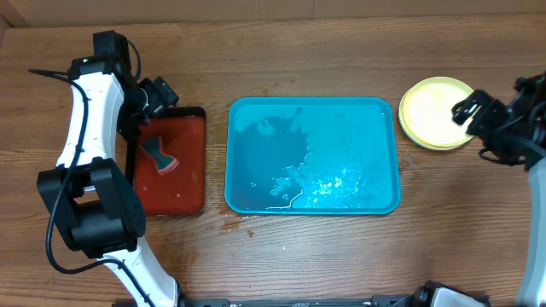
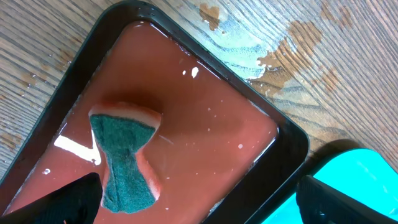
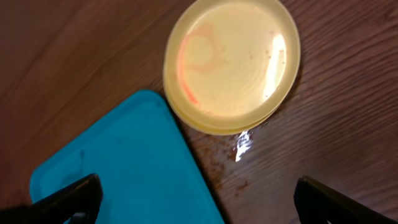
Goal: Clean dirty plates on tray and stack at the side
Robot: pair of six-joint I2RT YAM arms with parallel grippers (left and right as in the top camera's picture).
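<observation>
The bright blue tray point(image 1: 312, 155) lies mid-table, wet, with no plates on it; its corner shows in the right wrist view point(image 3: 118, 168). A stack of pale yellow-green plates point(image 1: 437, 112) sits on the table right of the tray; the top one point(image 3: 231, 62) bears faint red smears. The light blue plate does not show. My right gripper point(image 1: 479, 119) is open and empty at the stack's right edge, its fingertips point(image 3: 199, 199) spread wide. My left gripper point(image 1: 153, 98) is open and empty above the dark red tray, its fingertips point(image 2: 199, 202) beside the sponge.
A black-rimmed dark red tray point(image 1: 189, 183) holding reddish water and a green-and-white sponge point(image 2: 124, 158) sits left of the blue tray. Water spots and stains mark the wooden table point(image 1: 341, 256) around both trays.
</observation>
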